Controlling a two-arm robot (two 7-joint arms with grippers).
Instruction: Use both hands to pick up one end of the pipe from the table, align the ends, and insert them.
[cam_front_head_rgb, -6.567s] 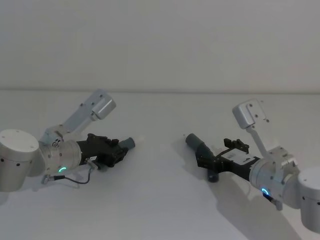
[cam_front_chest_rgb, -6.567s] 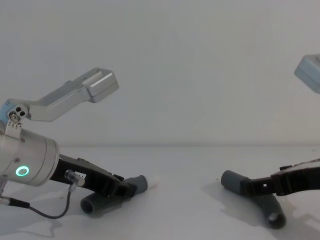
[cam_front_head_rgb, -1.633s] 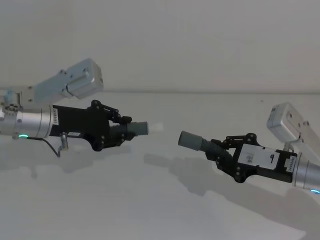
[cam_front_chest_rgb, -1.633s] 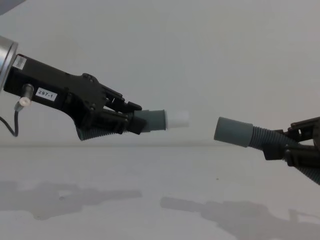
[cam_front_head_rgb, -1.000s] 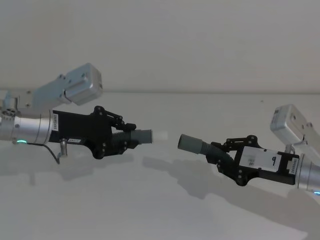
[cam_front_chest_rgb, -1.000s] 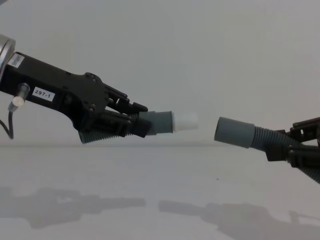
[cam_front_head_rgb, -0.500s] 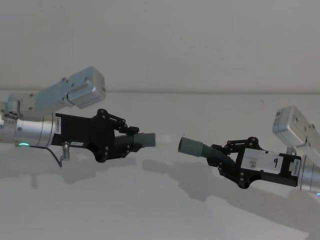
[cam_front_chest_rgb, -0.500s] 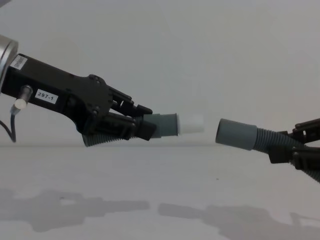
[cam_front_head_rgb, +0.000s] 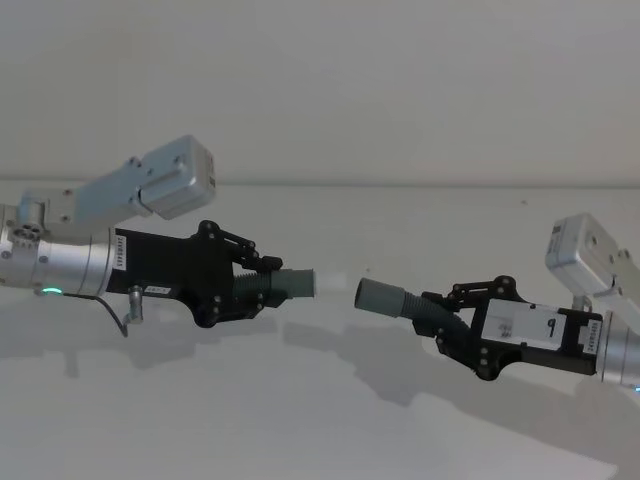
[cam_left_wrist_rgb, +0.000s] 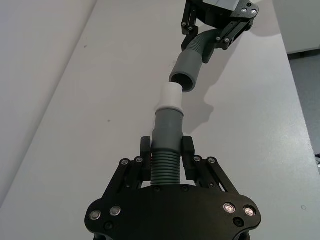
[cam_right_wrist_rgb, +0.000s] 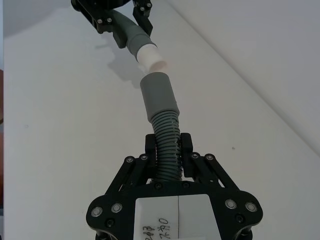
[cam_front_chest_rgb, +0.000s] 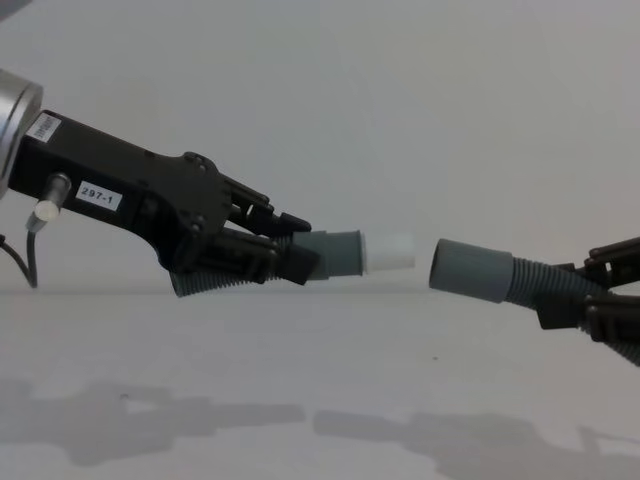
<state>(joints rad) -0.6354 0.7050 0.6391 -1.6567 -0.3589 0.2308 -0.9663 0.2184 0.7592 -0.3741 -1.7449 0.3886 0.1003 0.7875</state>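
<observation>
Grey ribbed pipe pieces hanging in the air above the white table (cam_front_chest_rgb: 330, 350), end to end. White tip (cam_front_chest_rgb: 394, 252) on the left pipe piece (cam_front_chest_rgb: 300, 258) pointing at the wider grey cuff (cam_front_chest_rgb: 470, 268) of the right pipe piece (cam_front_chest_rgb: 545, 285), just apart, not yet inserted, nearly in line in the left wrist view. Left end effector (cam_left_wrist_rgb: 167, 152), bearing the "297-1" label (cam_front_chest_rgb: 100, 197), clamping its fingers on the ribbed stretch behind the smooth cuff. Right end effector (cam_right_wrist_rgb: 167, 152) gripping the ribs of its piece likewise, fingers closed tight on both sides.
</observation>
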